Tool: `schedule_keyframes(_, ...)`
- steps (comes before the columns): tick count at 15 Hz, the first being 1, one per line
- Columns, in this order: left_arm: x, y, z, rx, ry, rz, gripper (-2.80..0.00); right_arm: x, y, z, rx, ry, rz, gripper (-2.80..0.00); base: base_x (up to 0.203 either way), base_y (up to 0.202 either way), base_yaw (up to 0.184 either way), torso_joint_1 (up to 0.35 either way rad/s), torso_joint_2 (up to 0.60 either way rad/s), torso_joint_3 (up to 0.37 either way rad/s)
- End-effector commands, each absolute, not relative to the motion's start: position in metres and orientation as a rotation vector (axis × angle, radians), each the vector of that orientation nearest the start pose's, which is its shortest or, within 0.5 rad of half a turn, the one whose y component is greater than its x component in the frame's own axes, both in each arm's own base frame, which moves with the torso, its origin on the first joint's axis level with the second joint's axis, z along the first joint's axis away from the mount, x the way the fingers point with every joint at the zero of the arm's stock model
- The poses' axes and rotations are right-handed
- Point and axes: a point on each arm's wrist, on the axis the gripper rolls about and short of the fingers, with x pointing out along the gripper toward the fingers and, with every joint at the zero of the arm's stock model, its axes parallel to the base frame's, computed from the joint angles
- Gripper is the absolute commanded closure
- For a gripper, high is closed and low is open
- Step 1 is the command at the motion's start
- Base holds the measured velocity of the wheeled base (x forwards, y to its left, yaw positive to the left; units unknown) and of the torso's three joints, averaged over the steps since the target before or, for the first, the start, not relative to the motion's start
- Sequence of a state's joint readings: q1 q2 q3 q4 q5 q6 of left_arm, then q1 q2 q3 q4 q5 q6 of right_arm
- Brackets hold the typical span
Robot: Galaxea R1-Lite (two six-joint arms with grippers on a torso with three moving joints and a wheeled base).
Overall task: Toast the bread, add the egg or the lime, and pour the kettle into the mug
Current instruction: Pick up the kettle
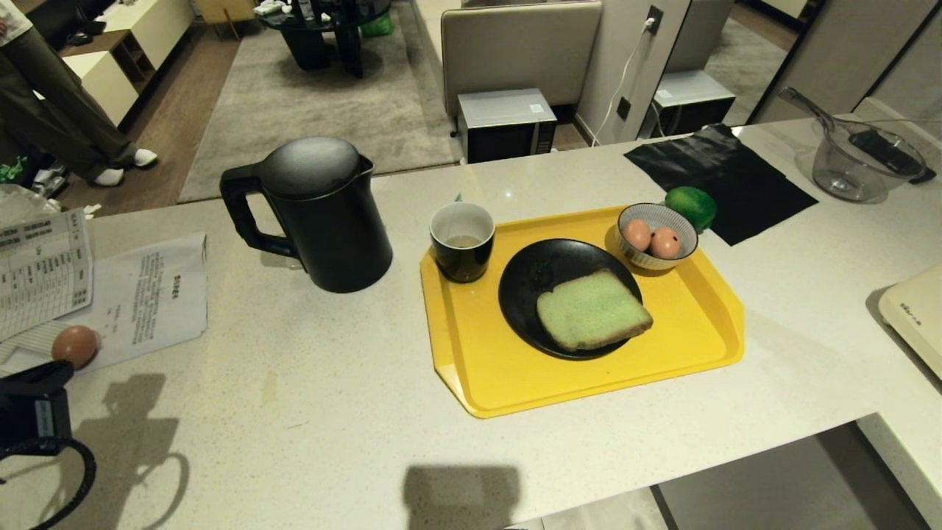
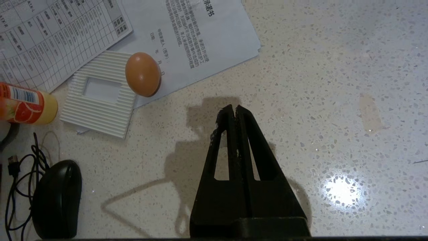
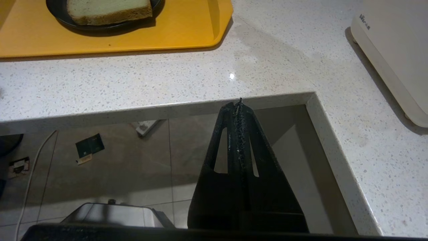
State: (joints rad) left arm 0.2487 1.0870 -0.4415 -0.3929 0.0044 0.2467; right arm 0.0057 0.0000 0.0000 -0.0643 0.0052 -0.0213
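From the head camera we are looking down on a pale speckled counter [image 1: 309,383] with a yellow tray [image 1: 684,346] as our landmark. On the tray a black plate [image 1: 526,294] is carrying the bread [image 1: 592,309], the mug [image 1: 462,241] is standing at the tray's far left corner, and a striped bowl [image 1: 657,237] with two eggs is sitting at its far right corner. The lime [image 1: 692,206] is lying just beyond the tray, right behind the bowl. The kettle [image 1: 313,213] is standing upright on the counter, left of the tray, handle pointing away from it. Well left of the tray a loose egg [image 1: 75,344] is resting on papers [image 1: 147,294], and part of our left arm is showing at the frame's lower left edge.

In the left wrist view our left gripper [image 2: 234,110] is hanging over bare counter with its fingers pressed together, holding nothing.

In the right wrist view our right gripper [image 3: 238,104] is likewise pinched together and empty, hanging off the counter edge nearer than the tray.
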Motion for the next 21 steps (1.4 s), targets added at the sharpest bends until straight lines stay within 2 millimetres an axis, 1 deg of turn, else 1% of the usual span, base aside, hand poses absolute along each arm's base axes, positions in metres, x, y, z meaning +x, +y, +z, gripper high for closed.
schedule_keyframes(1, 0.145, 0.037, 0.188, 0.214, 0.319, 0.232, 0.0, -0.021, 0.0, 0.075, -0.022, -0.038, 0.012, 0.0, 0.0, 0.0, 0.0, 0.0, 0.0, 0.0)
schedule_keyframes(3, 0.145, 0.038, 0.177, 0.224, 0.359, 0.243, 0.0, -0.021, 0.0, 0.075, -0.022, -0.037, 0.012, 0.0, 0.0, 0.0, 0.0, 0.0, 0.0, 0.0)
schedule_keyframes(5, 0.148, 0.038, 0.18, 0.236, 0.306, 0.24, 0.0, -0.021, 0.0, 0.075, -0.023, -0.037, 0.012, 0.0, 0.0, 0.0, 0.0, 0.0, 0.0, 0.0)
schedule_keyframes(7, 0.156, 0.04, 0.186, 0.235, 0.275, 0.226, 0.0, -0.021, 0.0, 0.075, -0.022, -0.037, 0.012, 0.0, 0.0, 0.0, 0.0, 0.0, 0.0, 0.0)
schedule_keyframes(8, 0.16, 0.04, 0.189, 0.225, 0.254, 0.196, -2.8, -0.021, 0.0, 0.075, -0.022, -0.038, 0.012, 0.0, 0.0, 0.0, 0.0, 0.0, 0.0, 0.0)
schedule_keyframes(10, 0.168, 0.042, 0.195, 0.225, 0.221, 0.183, -2.8, -0.021, 0.0, 0.075, -0.022, -0.038, 0.012, 0.0, 0.0, 0.0, 0.0, 0.0, 0.0, 0.0)
schedule_keyframes(14, 0.182, 0.044, 0.199, 0.225, 0.137, 0.151, -2.8, -0.021, 0.0, 0.075, -0.021, -0.038, 0.012, 0.0, 0.0, 0.0, 0.0, 0.0, 0.0, 0.0)
schedule_keyframes(16, 0.195, 0.047, 0.197, 0.227, 0.107, 0.135, -2.8, -0.021, 0.0, 0.075, -0.022, -0.036, 0.012, 0.0, 0.0, 0.0, 0.0, 0.0, 0.0, 0.0)
schedule_keyframes(18, 0.213, 0.052, 0.196, 0.238, 0.073, 0.141, -2.8, -0.021, 0.0, 0.075, -0.021, -0.036, 0.012, 0.0, 0.0, 0.0, 0.0, 0.0, 0.0, 0.0)
schedule_keyframes(19, 0.217, 0.053, 0.198, 0.252, 0.027, 0.148, -2.8, -0.021, 0.0, 0.075, -0.022, -0.038, 0.012, 0.0, 0.0, 0.0, 0.0, 0.0, 0.0, 0.0)
schedule_keyframes(21, 0.219, 0.053, 0.199, 0.249, -0.003, 0.137, -2.8, -0.021, 0.0, 0.075, -0.021, -0.037, 0.012, 0.0, 0.0, 0.0, 0.0, 0.0, 0.0, 0.0)
